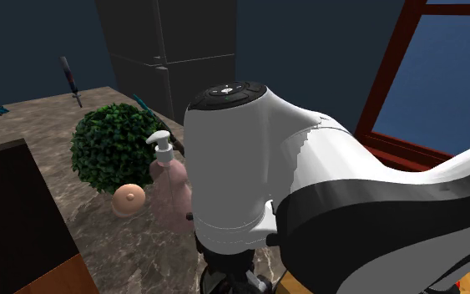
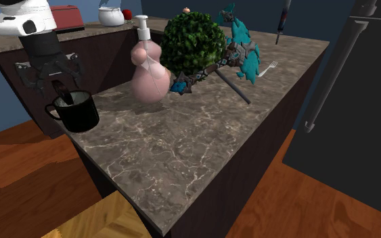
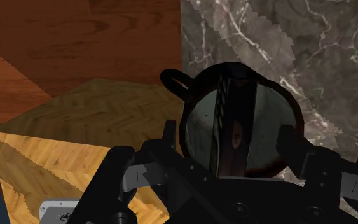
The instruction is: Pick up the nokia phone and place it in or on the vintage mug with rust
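Pincer [image 3: 231, 139] hovers spread wide just above the black mug [image 3: 198, 127], fingers clear of the dark phone [image 3: 234, 121] standing upright inside the mug; marble counter [image 2: 202, 149] beneath the mug.

A dark marble counter [image 2: 202, 155] stands on reddish wood floor [image 2: 304, 203] — black fridge [image 2: 365, 101] nearby, red-framed window [image 1: 385, 75].

Home kitchen: a dark marbled stone counter [image 2: 202, 155] carries a pink soap dispenser [image 2: 148, 71] and a white fork [image 2: 269, 67]. A tall dark refrigerator [image 2: 358, 101] stands across the aisle from it, over reddish wood flooring [image 2: 283, 209].
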{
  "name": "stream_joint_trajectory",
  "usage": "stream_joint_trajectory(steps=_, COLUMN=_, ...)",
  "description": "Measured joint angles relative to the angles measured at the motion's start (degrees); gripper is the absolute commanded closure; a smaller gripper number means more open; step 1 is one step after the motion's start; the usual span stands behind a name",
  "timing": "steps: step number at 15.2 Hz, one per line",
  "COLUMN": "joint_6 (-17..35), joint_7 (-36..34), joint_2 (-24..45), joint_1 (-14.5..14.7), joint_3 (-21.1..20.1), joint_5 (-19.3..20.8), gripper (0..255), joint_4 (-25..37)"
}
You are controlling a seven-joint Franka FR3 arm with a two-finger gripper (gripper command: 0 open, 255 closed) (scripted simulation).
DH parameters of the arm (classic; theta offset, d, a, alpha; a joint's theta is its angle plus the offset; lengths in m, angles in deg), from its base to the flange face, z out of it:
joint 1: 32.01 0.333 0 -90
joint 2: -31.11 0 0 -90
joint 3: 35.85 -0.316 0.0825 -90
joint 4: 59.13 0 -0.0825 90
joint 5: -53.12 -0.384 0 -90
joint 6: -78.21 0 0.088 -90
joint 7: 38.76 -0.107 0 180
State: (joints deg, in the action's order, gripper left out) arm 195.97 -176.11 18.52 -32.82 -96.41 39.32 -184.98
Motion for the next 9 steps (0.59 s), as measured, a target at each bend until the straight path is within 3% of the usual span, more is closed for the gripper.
stream_joint_trajectory(steps=3, joint_6=0.00, joint_7=0.00, joint_2=0.00, joint_1=0.00, joint_3=0.00, joint_5=0.00, gripper=0, joint_4=0.00)
stream_joint_trajectory(steps=9, joint_6=-7.31, joint_7=1.49, joint_2=-3.10, joint_1=0.89, joint_3=2.98, joint_5=-1.57, gripper=0, joint_4=5.00)
